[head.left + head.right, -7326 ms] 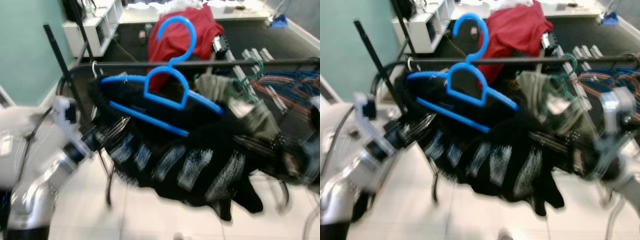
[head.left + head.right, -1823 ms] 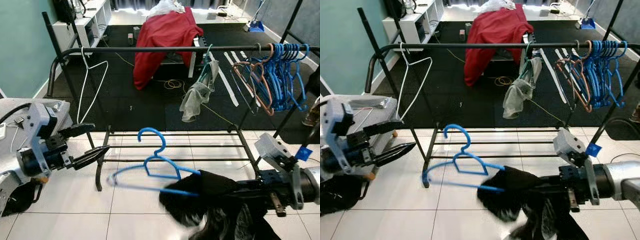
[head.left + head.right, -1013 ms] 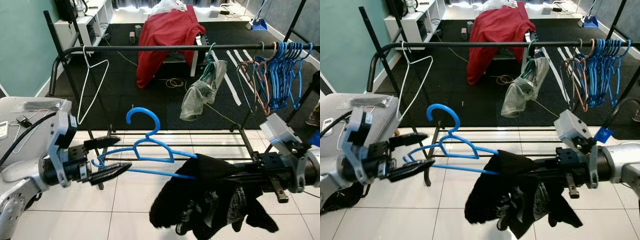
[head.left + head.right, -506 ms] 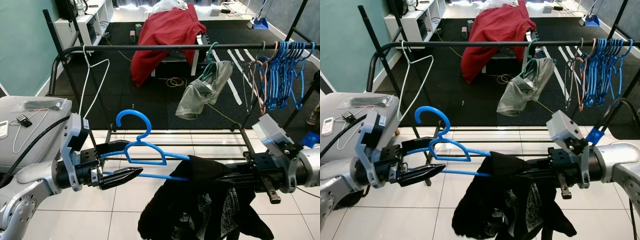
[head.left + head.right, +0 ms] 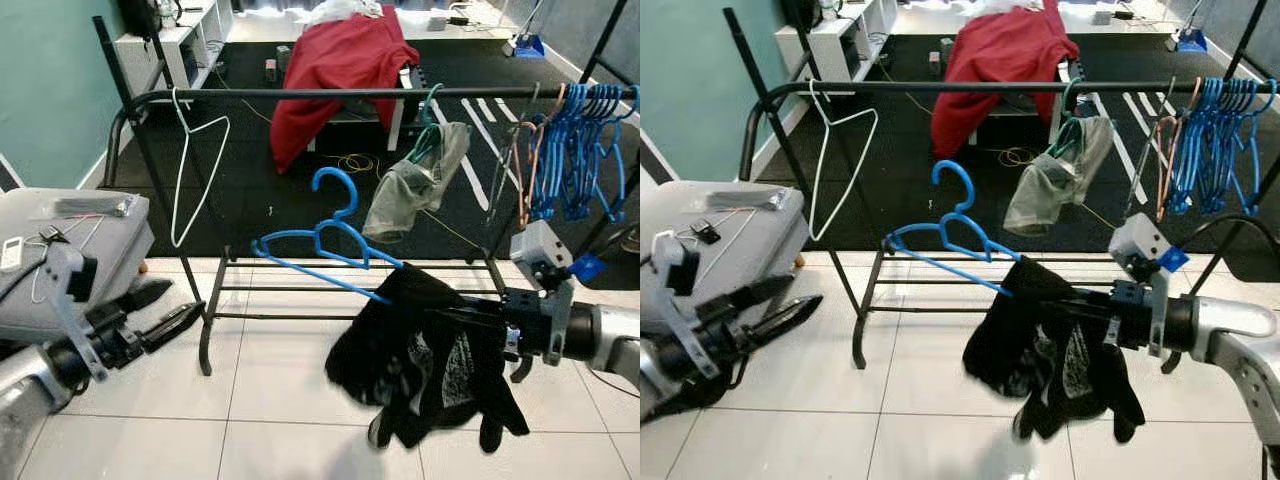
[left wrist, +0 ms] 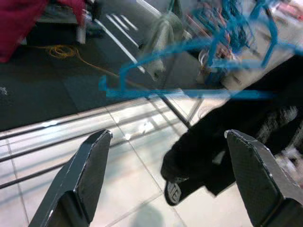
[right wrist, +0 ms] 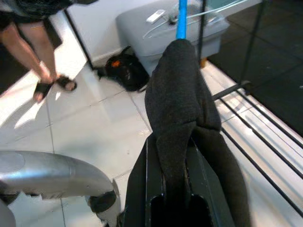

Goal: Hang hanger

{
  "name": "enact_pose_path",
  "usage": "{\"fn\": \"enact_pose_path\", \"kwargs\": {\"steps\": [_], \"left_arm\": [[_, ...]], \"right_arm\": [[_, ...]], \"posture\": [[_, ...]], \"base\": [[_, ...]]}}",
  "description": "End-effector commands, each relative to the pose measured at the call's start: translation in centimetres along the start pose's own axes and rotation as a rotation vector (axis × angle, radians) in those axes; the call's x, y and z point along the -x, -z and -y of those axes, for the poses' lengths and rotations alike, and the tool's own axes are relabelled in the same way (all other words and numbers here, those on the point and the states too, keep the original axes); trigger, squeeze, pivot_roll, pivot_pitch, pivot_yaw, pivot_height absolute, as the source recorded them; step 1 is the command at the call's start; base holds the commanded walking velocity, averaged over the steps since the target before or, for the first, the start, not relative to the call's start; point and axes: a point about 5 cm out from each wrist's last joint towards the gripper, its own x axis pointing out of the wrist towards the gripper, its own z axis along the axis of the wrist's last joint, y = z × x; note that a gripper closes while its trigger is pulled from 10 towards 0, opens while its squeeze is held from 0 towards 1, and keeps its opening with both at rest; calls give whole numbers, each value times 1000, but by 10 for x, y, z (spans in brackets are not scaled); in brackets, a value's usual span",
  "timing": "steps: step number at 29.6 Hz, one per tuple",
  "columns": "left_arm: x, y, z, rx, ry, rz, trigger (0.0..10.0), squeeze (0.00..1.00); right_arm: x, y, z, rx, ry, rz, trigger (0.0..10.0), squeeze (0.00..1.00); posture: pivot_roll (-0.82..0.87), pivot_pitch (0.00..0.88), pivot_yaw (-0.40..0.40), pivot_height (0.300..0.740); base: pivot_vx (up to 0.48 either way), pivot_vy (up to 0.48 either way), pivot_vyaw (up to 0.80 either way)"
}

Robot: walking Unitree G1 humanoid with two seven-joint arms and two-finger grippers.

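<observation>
Holding the black garment (image 5: 430, 360) pinched between its fingers, your right hand (image 5: 490, 322) sat right of centre, near the rack (image 5: 330, 94). Your blue hanger (image 5: 325, 245), still threaded into that garment, was tilted below the rail, its hook not on it. Your left hand (image 5: 160, 312) hovered far to the left with its fingers spread wide, holding nothing.

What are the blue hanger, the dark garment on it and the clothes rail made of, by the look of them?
The blue hanger looks like smooth moulded plastic: uniform bright colour, rounded hook. The black garment, pinched by the right gripper, seems soft knit fabric, drooping in folds with a pale print. The rail appears to be black painted metal tube.
</observation>
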Motion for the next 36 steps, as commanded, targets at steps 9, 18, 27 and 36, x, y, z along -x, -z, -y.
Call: {"fn": "enact_pose_path", "kwargs": {"steps": [9, 18, 27, 36], "left_arm": [[-35, 25, 39, -34, -255, 43, 10000, 0], [-45, 43, 54, 18, -428, 48, 10000, 0], [-45, 48, 61, -46, -466, 29, 10000, 0], [-49, 47, 64, -96, -492, 36, 10000, 0]], "right_arm": [[-39, 1, -13, 40, -77, 47, 0, 0], [-68, 14, -28, 6, -95, 57, 0, 0], [-75, 29, -33, -42, -88, 41, 0, 0], [-76, 34, -35, -34, -94, 12, 0, 0]], "posture": [[-58, 98, -8, 740], [-48, 98, -13, 740], [-34, 108, -17, 740], [-34, 112, -21, 740]], "base": [[0, 0, 767], [0, 0, 769], [0, 0, 768], [0, 0, 768]]}}
